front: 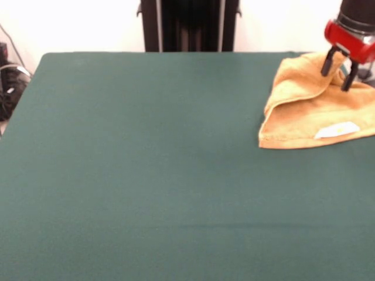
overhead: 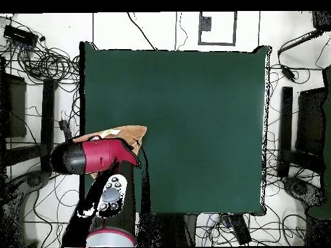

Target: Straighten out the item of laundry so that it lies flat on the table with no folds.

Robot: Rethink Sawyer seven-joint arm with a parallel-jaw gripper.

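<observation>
The orange-tan towel (front: 313, 111) lies at the right edge of the green table (front: 146, 164), folded over on itself with raised folds. Its white label (front: 337, 130) shows near the front edge. My gripper (front: 338, 73) hangs from the red wrist over the towel's far corner, its two black fingers (front: 327, 64) spread apart and hovering above the cloth, with no fold between them. In the overhead view the arm (overhead: 90, 157) covers most of the towel (overhead: 126, 134), which lies at the table's left edge (overhead: 85, 97); the gripper is hidden there.
The robot's black pedestal (front: 189, 23) stands behind the table's far edge. Cables and equipment (front: 9, 82) sit off the table's left side in the front view. The towel reaches past the right edge of the front view.
</observation>
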